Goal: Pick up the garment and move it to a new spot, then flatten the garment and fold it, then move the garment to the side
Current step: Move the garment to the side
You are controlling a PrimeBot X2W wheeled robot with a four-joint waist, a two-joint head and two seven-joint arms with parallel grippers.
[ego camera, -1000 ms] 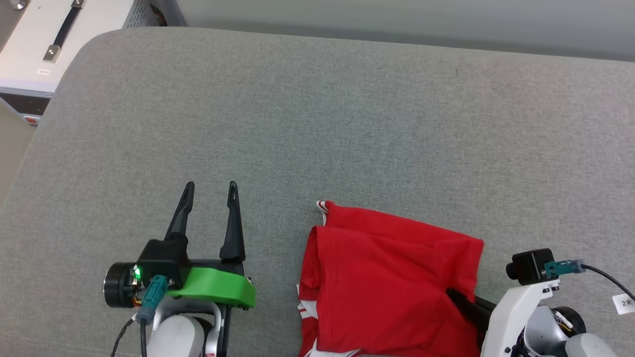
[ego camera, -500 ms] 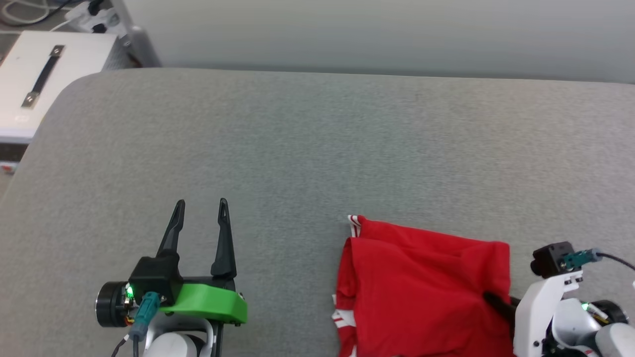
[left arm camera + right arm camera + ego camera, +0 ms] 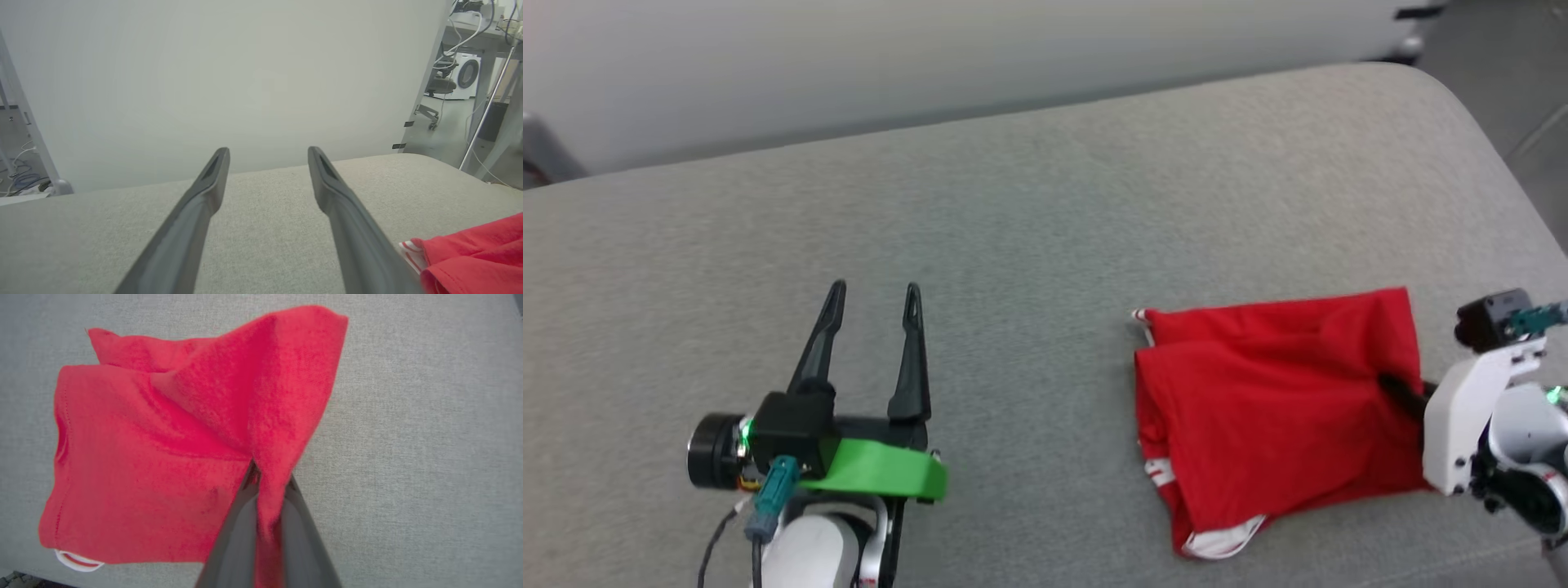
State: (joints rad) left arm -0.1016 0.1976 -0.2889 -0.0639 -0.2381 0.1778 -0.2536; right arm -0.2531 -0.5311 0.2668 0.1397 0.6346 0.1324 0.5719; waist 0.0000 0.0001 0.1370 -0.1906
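Note:
The garment (image 3: 1274, 408) lies folded into a red block on the grey cushion (image 3: 1029, 237), at the right in the head view, with striped white trim showing at its left and lower edges. Its lettering is hidden. My right gripper (image 3: 1392, 385) is shut on the garment's right edge; in the right wrist view the red cloth (image 3: 163, 449) is pinched between the two fingers (image 3: 241, 510) and lifts into a ridge there. My left gripper (image 3: 874, 298) stands open over bare cushion at the lower left, well apart from the garment (image 3: 474, 253).
The cushion's rounded right end (image 3: 1478, 139) drops to the floor at the upper right. A pale wall (image 3: 931, 57) runs behind the cushion. Bare cushion stretches between the two grippers and beyond the garment.
The head camera has swung right, so the white case at the left has left the picture. The right gripper has carried the garment toward the cushion's right end. The left gripper stays open.

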